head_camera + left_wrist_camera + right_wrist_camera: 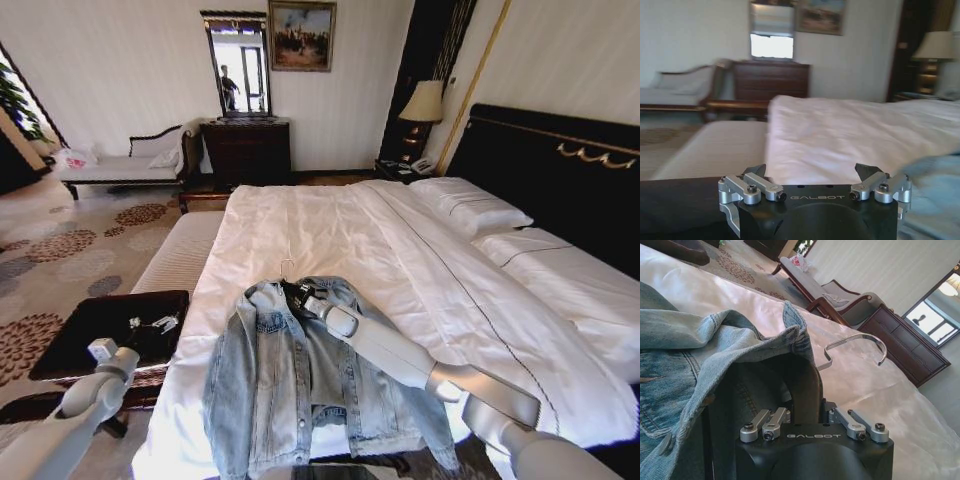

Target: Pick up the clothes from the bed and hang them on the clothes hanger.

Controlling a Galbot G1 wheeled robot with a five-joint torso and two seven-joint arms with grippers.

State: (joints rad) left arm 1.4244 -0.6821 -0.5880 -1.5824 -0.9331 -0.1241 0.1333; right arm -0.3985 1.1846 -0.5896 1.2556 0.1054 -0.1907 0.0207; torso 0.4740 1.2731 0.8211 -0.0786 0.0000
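Observation:
The clothes, a light-blue denim jacket, lie spread face-up on the foot of the bed. The clothes hanger sits inside the collar, and its metal hook pokes out onto the white sheet. My right gripper reaches in at the collar and is shut on the hanger's black neck. In the right wrist view the gripper sits under the raised collar of the jacket, with the hook just beyond it. My left gripper hangs open beside the bed's left corner, its jaws wide apart and holding nothing.
A dark low table stands left of the bed's foot, under my left arm. A pale upholstered bench runs along the bed's left side. A dresser with mirror and a chaise stand at the far wall. Pillows lie by the black headboard.

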